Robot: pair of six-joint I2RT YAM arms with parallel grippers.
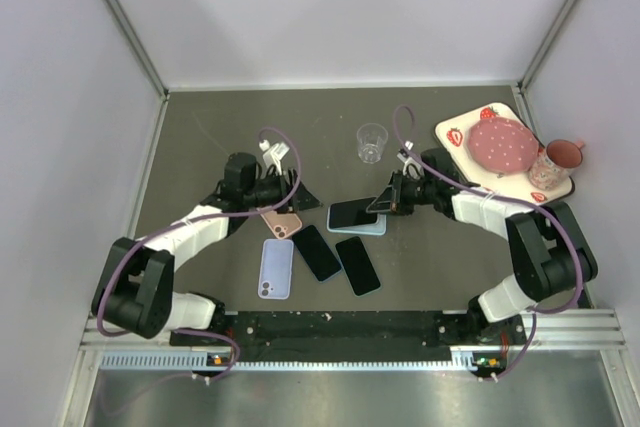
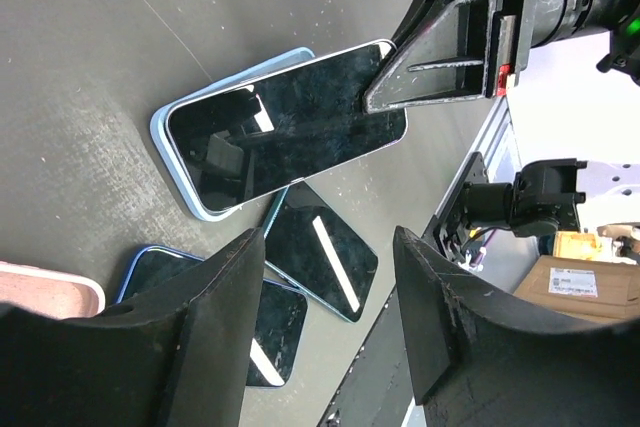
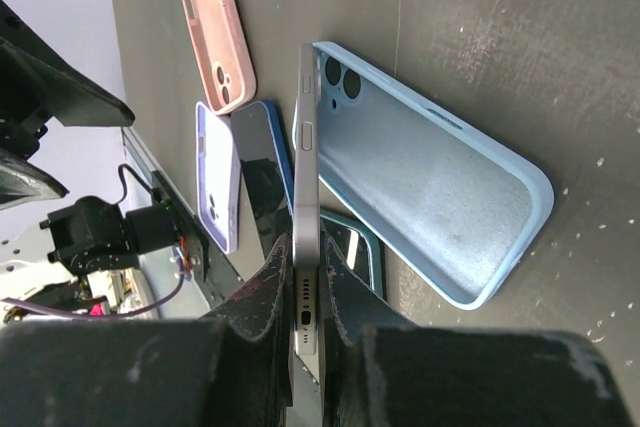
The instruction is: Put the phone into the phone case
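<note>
Pinching the phone (image 3: 307, 177) by its bottom end, the right gripper (image 1: 381, 205) held it screen-up over the light-blue case (image 3: 430, 187). The case lay open side up near the middle of the table. The phone was slightly offset from the case and not seated in it, with the case's rim showing along one long side. Whether the phone's far end touched the rim could not be told.

At the phone's 9 o'clock the left gripper (image 1: 303, 199) had its jaws spread and held nothing. It hung well above the table. Two dark phones (image 1: 317, 252) lay side by side at 6 o'clock of the blue case, and a lavender case (image 1: 276, 267) lay at 7 o'clock. A clear cup (image 1: 371, 142) stood at 12 o'clock. At 2 o'clock, a strawberry-print tray (image 1: 455, 134) carried a pink dotted plate (image 1: 503, 144).
</note>
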